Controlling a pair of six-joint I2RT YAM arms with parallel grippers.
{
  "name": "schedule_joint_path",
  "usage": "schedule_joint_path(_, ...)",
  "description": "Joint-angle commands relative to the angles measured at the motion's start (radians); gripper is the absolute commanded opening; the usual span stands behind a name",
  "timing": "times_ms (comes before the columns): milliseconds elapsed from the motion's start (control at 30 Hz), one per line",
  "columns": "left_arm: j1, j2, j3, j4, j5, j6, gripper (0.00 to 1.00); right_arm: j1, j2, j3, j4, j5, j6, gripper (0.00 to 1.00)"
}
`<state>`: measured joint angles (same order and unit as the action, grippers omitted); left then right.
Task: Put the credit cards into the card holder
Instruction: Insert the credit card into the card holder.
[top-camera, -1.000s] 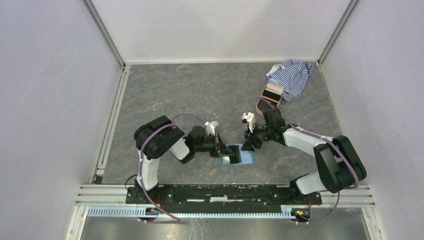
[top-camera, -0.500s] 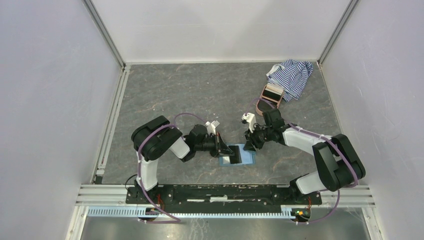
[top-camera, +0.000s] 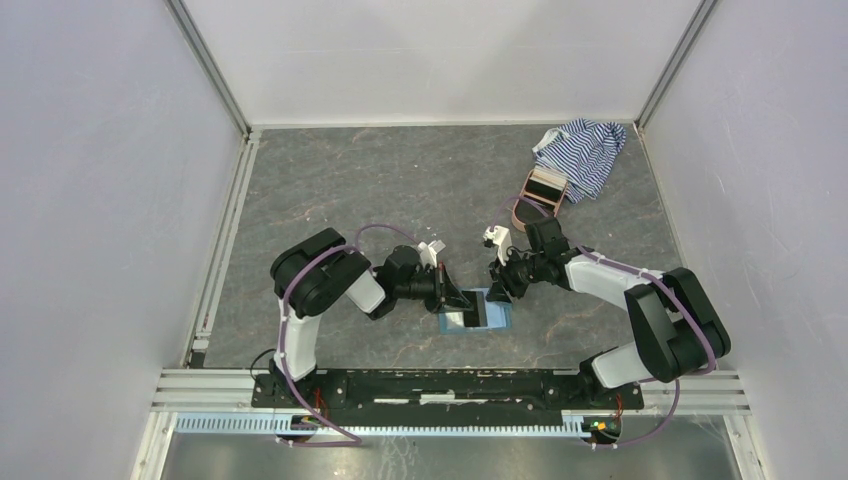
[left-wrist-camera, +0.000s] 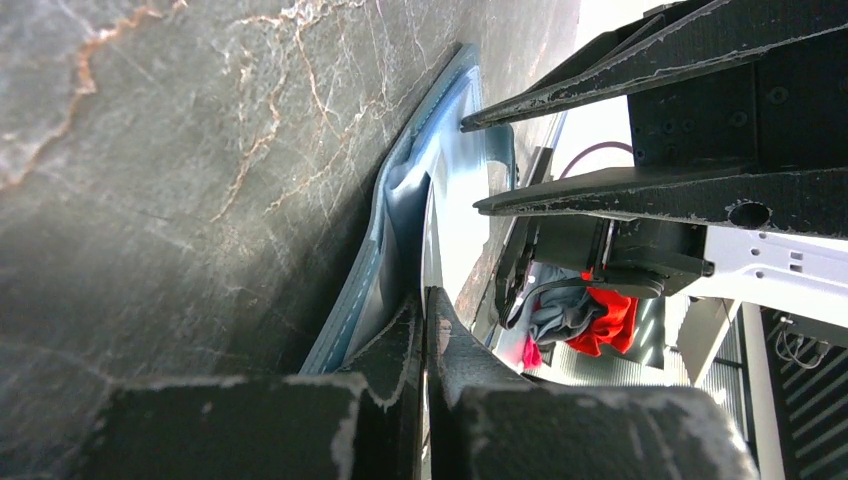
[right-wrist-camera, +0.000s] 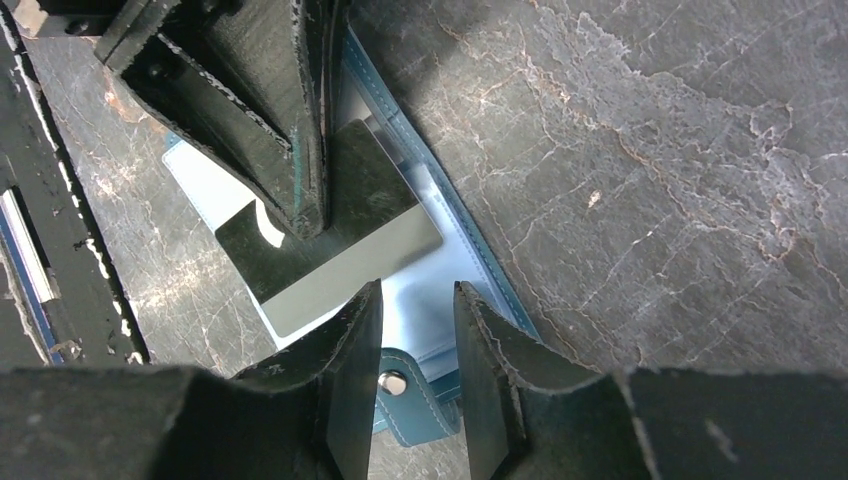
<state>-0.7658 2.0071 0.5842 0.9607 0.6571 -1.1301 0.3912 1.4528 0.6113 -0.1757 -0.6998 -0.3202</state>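
The left gripper (right-wrist-camera: 312, 210) is pinched tight on a dark grey credit card (right-wrist-camera: 350, 250), holding it slanted over the open teal card holder (right-wrist-camera: 478, 268), which lies on the marbled table (right-wrist-camera: 650, 150); whether the card's edge sits in a pocket, I cannot tell; the right gripper (right-wrist-camera: 415, 300) stands part-way apart, gripping nothing, its fingers straddling the holder's pale inside by the snap tab (right-wrist-camera: 415, 415).

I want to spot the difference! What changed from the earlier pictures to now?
The left hand, shut on a dark card, edged slightly right over the blue card holder. Nothing was grabbed or dropped. The right hand, the holder and the striped cloth stayed put.
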Motion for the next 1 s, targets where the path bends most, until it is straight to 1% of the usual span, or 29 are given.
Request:
schedule_joint_path(0, -0.007, 0.042, 0.012, -0.03, -0.012, -0.016, 0.02, 0.005, -0.027, 0.021, 0.007, -0.032, -0.019, 0.39)
schedule_joint_path(67, -0.009, 0.04, 0.015, -0.038, -0.018, -0.013, 0.04, 0.005, -0.029, 0.022, 0.007, -0.032, -0.02, 0.39)
schedule_joint_path(100, -0.008, 0.037, 0.016, -0.047, -0.023, -0.009, 0.07, 0.005, -0.029, 0.022, 0.007, -0.032, -0.02, 0.39)
schedule_joint_path(167, -0.009, 0.018, 0.019, -0.083, -0.035, 0.009, 0.18, 0.005, -0.028, 0.024, 0.006, -0.03, -0.022, 0.39)
schedule_joint_path(200, -0.009, 0.009, 0.02, -0.107, -0.042, 0.02, 0.21, 0.006, -0.027, 0.024, 0.004, -0.03, -0.022, 0.39)
schedule_joint_path(233, -0.009, -0.013, 0.023, -0.156, -0.051, 0.038, 0.26, 0.006, -0.026, 0.024, 0.003, -0.03, -0.023, 0.39)
schedule_joint_path(300, -0.008, -0.055, 0.029, -0.236, -0.08, 0.082, 0.34, 0.006, -0.026, 0.025, 0.003, -0.029, -0.023, 0.39)
schedule_joint_path(400, -0.008, -0.113, 0.045, -0.376, -0.122, 0.143, 0.39, 0.005, -0.025, 0.026, 0.002, -0.024, -0.023, 0.39)
schedule_joint_path(500, -0.008, -0.156, 0.061, -0.471, -0.159, 0.183, 0.42, 0.005, -0.023, 0.027, 0.001, -0.02, -0.023, 0.39)
schedule_joint_path(667, -0.009, -0.198, 0.086, -0.593, -0.198, 0.231, 0.43, 0.006, -0.021, 0.028, 0.0, -0.015, -0.023, 0.39)
schedule_joint_path(967, -0.026, -0.262, 0.142, -0.745, -0.261, 0.277, 0.44, 0.005, -0.01, 0.028, -0.002, -0.022, -0.02, 0.39)
